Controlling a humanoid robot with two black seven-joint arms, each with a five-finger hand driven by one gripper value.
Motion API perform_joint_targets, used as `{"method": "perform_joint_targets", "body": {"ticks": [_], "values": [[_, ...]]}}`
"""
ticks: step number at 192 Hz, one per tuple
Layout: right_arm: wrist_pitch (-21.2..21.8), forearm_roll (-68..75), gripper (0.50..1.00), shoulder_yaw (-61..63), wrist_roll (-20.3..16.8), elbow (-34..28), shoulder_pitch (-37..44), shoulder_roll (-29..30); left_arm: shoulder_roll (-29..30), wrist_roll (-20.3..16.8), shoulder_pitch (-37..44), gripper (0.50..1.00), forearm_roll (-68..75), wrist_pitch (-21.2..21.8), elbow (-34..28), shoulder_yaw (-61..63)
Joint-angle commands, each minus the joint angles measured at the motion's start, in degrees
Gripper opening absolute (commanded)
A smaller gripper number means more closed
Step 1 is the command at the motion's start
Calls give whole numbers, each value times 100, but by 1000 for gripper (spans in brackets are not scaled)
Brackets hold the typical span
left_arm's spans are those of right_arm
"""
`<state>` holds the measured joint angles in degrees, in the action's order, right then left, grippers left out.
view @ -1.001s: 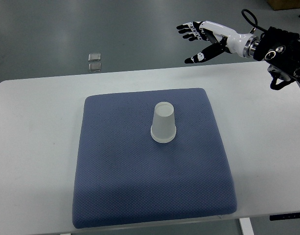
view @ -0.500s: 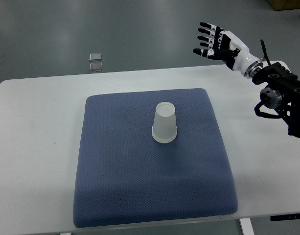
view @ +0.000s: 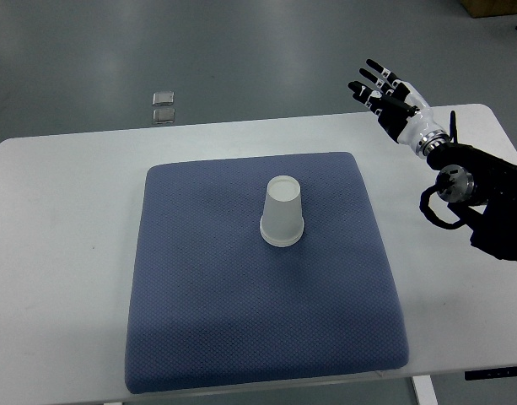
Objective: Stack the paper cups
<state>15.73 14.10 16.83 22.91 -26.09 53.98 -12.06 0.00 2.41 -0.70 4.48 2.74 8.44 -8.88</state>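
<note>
Right robot hand (view: 391, 99) spread above table's (view: 64, 219) far edge.

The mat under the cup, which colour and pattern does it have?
The mat is dark blue with a fine dotted weave, seen in the top view.

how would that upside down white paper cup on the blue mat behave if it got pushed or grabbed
The inverted white paper cup looks thin-walled, so probably light and easily crushed. Its wide rim sits down on the textured blue mat, so a low push would likely drag; a high push might tip it.
</note>
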Motion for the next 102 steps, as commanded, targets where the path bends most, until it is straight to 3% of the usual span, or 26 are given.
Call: {"method": "perform_joint_targets", "body": {"ticks": [1, 102], "values": [[9, 49, 913, 4, 47, -10, -1, 37, 0, -3, 0, 1000, 0, -2, 8, 0], [-18, -21, 913, 13, 109, -1, -133, 187, 0, -3, 0, 1000, 0, -2, 8, 0]]}}
